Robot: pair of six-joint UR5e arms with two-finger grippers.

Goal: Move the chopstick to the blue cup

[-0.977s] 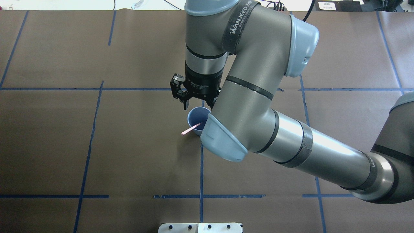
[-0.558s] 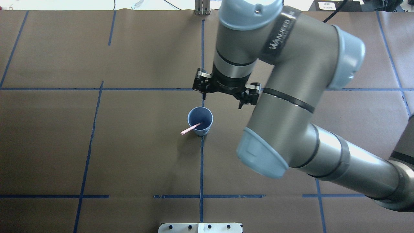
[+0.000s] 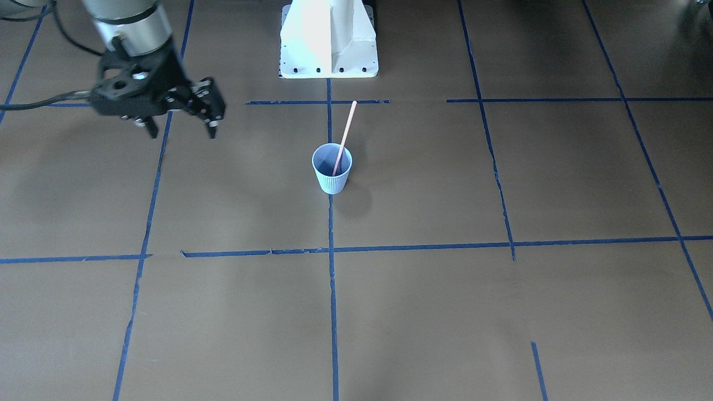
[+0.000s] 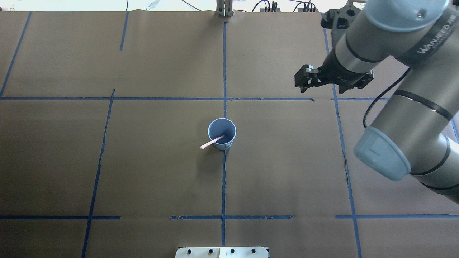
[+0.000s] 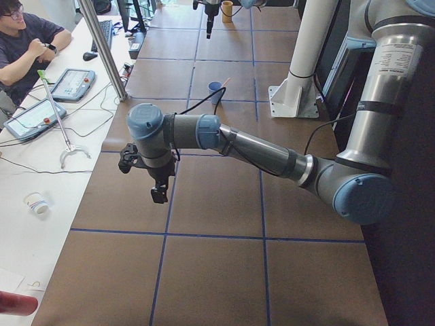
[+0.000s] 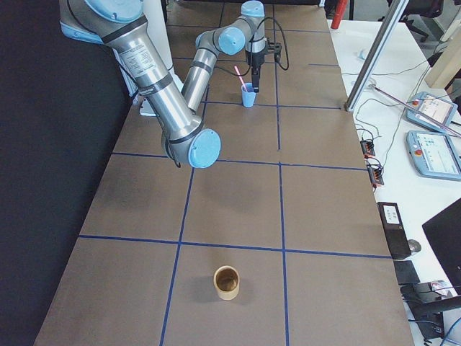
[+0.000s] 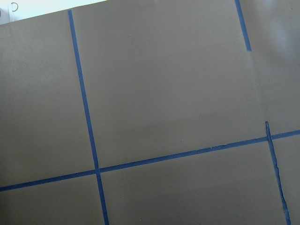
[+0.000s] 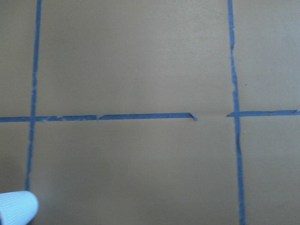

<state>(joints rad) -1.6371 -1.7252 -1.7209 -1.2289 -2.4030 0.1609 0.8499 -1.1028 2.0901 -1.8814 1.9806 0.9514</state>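
Exterior front-facing view shows the right gripper (image 3: 182, 132) with its jaws wide apart and nothing between them, hanging above the table (image 3: 501, 184). The blue cup (image 3: 332, 181) stands upright well apart from the jaws, off to one side and below fingertip level. The chopstick (image 3: 345, 133) sits in the cup. Its lower end is inside, its shaft leans on the rim, and its upper end projects high above the rim on the side away from the jaws.

Judgement: the transfer appears complete, and the step in hand is clearing the arm.

1. Travel with the jaws apart; nothing needs gripping.
2. Hold the fingertips higher than the chopstick's upper end. The cup looks light, and the tall leaning stick gives leverage, so a slight brush would probably tip it.
3. Route the jaws away from the cup, never across it.
4. Check the elbow and forearm as well. They are bulkier than the jaws and could sweep the stick.

The left gripper (image 5: 158, 187) appears only in the exterior left view, over bare table far from the cup. Its jaws are apart. It has no part in this step.
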